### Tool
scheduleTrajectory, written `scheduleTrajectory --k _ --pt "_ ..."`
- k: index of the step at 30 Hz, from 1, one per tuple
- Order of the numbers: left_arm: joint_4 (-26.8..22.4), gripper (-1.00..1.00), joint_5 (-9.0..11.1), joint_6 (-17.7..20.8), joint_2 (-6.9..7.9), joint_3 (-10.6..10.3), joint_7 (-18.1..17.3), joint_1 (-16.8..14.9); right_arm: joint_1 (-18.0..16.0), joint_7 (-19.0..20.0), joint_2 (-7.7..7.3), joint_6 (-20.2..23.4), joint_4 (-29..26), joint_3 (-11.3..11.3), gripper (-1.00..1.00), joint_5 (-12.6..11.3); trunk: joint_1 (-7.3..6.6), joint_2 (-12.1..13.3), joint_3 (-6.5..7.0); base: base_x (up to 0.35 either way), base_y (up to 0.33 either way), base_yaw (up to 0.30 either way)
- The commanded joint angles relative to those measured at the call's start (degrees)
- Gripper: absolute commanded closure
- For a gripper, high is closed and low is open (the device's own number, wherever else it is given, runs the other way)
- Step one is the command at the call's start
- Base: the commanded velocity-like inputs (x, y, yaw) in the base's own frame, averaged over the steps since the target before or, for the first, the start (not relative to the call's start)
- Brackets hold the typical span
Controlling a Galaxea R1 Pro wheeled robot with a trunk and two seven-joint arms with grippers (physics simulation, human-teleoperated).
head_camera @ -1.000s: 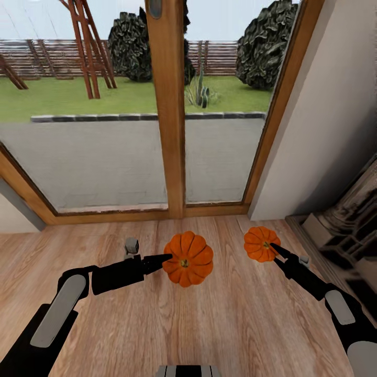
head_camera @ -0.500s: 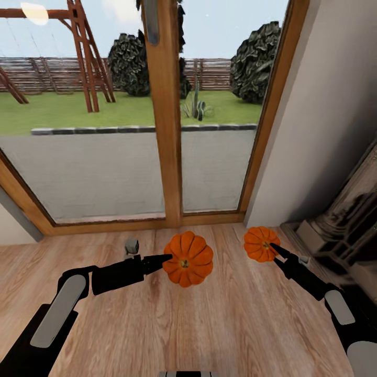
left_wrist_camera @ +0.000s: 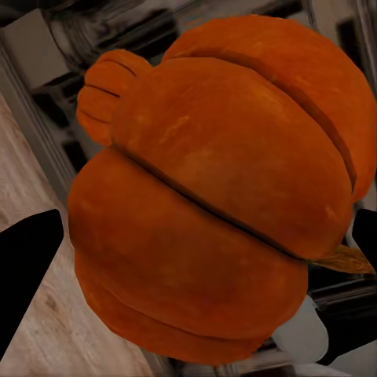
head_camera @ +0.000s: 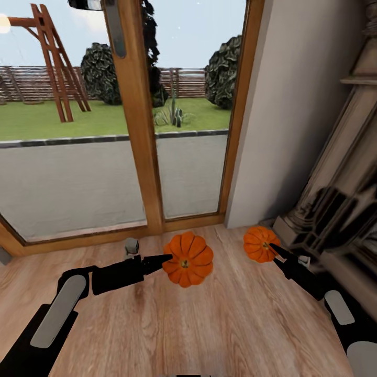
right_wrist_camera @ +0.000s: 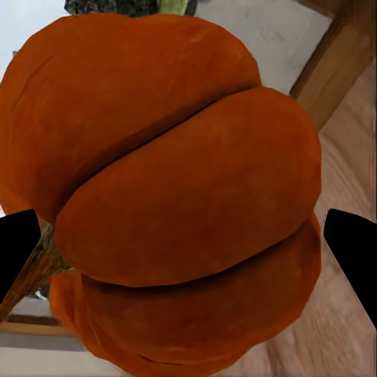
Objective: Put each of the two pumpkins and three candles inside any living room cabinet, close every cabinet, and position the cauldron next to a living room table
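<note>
I carry two orange ribbed pumpkins above the plank floor. The larger pumpkin [head_camera: 187,259] sits in my left gripper [head_camera: 170,258], which is shut on it. In the left wrist view this pumpkin [left_wrist_camera: 212,196] sits between the black fingers [left_wrist_camera: 23,267], and the other pumpkin [left_wrist_camera: 106,94] shows behind it. The smaller pumpkin [head_camera: 259,243] is held by my right gripper [head_camera: 272,247], also shut. In the right wrist view that pumpkin [right_wrist_camera: 181,196] is clamped between two dark fingertips [right_wrist_camera: 357,251]. The candles, cabinet, cauldron and table are out of view.
A glass patio door with a wooden frame [head_camera: 139,157] stands straight ahead, with a garden beyond it. A grey wall [head_camera: 293,115] adjoins it on the right, then a stone fireplace surround [head_camera: 335,209]. Light wood floor [head_camera: 209,324] lies below my arms.
The whole picture has slid left, so the camera has turned right. More of the fireplace shows now. Both arms and their pumpkins hold the same pose.
</note>
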Motion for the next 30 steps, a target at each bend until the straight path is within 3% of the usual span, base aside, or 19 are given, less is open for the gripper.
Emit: scheduleTrajectory --k 1,6,16,25,30 --pt "-0.02 1.0 0.32 0.18 0.03 -0.01 -0.46 -0.02 -0.05 0.05 0.01 0.52 0.0 -0.12 1.0 -0.5 -0.02 -0.02 -0.02 0.0 0.0 -0.235" --pt "-0.08 1.0 0.33 0.18 0.03 -0.01 -0.48 -0.01 -0.05 0.05 0.01 0.52 0.0 -0.15 1.0 -0.5 -0.02 -0.02 0.02 -0.068 0.0 -0.132" --pt "-0.15 1.0 0.34 0.18 0.03 -0.01 -0.55 -0.01 -0.05 0.04 0.01 0.52 0.0 -0.16 1.0 -0.5 -0.02 -0.02 0.03 -0.293 0.0 -0.012" --pt "-0.13 1.0 0.37 0.18 0.03 0.03 -0.59 -0.01 -0.05 -0.05 0.01 0.59 0.02 -0.17 1.0 -0.41 -0.02 -0.02 0.03 -0.049 0.0 0.0" --pt "-0.11 1.0 0.42 0.18 0.03 0.07 -0.63 -0.01 -0.05 -0.08 0.05 0.57 0.05 -0.11 1.0 -0.15 -0.14 0.05 1.14 -0.002 0.0 0.0"
